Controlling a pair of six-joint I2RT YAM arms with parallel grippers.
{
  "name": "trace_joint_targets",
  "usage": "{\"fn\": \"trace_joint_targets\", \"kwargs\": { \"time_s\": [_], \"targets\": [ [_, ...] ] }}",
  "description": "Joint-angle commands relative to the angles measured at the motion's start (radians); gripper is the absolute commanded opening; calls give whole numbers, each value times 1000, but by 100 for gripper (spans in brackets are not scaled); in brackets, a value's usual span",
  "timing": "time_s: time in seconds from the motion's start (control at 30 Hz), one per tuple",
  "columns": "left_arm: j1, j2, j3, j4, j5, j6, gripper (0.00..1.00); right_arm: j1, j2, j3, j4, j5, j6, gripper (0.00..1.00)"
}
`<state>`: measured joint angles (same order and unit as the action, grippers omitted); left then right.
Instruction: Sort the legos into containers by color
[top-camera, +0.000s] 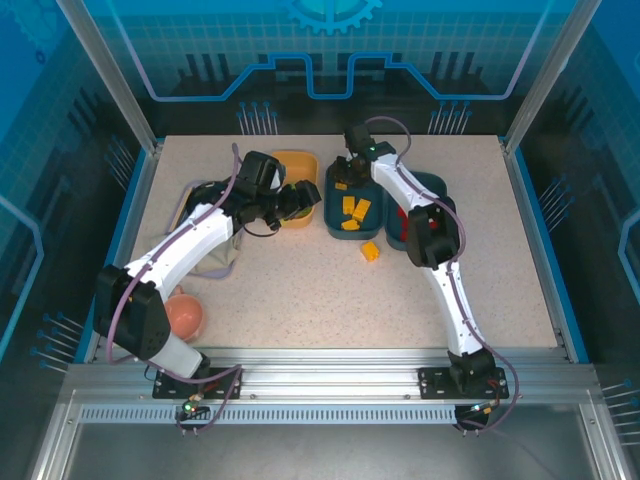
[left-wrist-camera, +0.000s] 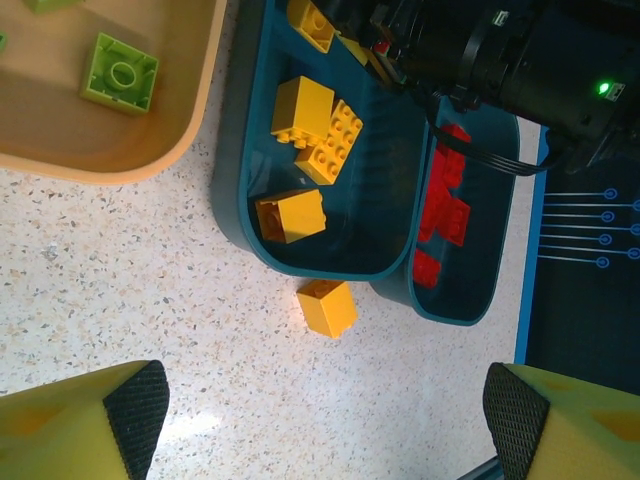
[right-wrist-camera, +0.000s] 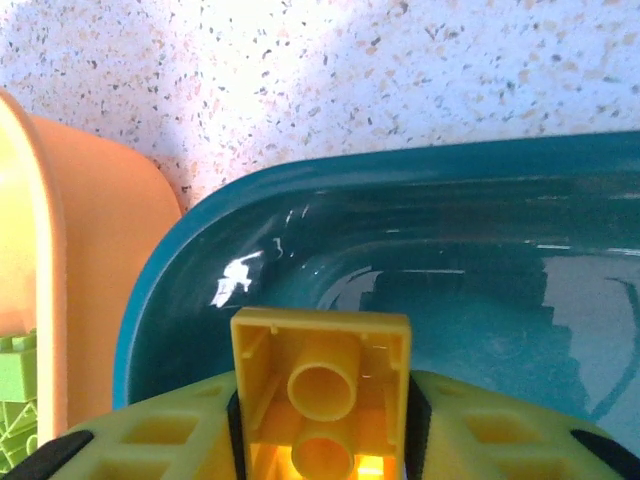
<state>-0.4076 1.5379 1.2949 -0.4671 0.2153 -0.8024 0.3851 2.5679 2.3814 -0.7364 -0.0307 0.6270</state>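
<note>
While the right claw (right-wrist-camera: 320, 445) hangs over the far end of the middle teal tub (right-wrist-camera: 450, 200), it has a held yellow brick (right-wrist-camera: 320, 375) pinched between its pads, hollow underside toward the camera. Whether that pinch is slackening I cannot tell. The left claw (left-wrist-camera: 325, 425) stands wide and empty above the worktop (left-wrist-camera: 150, 300), near the yellow-orange tub (left-wrist-camera: 150, 140), where a green brick (left-wrist-camera: 120, 72) lies. Other yellow bricks (left-wrist-camera: 315, 125) lie in the middle teal tub and red bricks (left-wrist-camera: 450, 215) in the outer teal tub (left-wrist-camera: 462, 285). One loose yellow brick (left-wrist-camera: 327, 307) sits on the worktop just outside the middle tub's near end.

These bricks should be light, rigid and glossy, so likely to slip or twist if caught by a corner. I judge the sound hold to be across two flat opposite side walls, below the studs. Dropped, one would probably bounce rather than break.

No brand or writing is readable; any marks on the studs are too small to tell.
</note>
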Motion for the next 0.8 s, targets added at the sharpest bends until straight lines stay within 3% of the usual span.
{"fn": "trace_joint_targets", "kwargs": {
  "time_s": [0.0,0.1,0.27,0.4,0.57,0.77],
  "targets": [
    [5,-46,-21,-12,16,12,86,-3,-19,22,-80,-12,-1,50],
    [5,-62,-13,-27,17,15,86,-2,-85,-18,-72,15,0,62],
    [4,-105,-17,-62,16,26,86,11,-250,-84,-110,92,-23,61],
    [4,-160,-73,-91,30,50,86,63,-522,-423,-22,195,-37,63],
    [-6,-259,-226,-58,61,44,86,156,-814,-947,137,221,-53,80],
    [-42,-349,-383,-7,61,8,87,243,-906,-1231,212,235,-107,84]
  ]
}}
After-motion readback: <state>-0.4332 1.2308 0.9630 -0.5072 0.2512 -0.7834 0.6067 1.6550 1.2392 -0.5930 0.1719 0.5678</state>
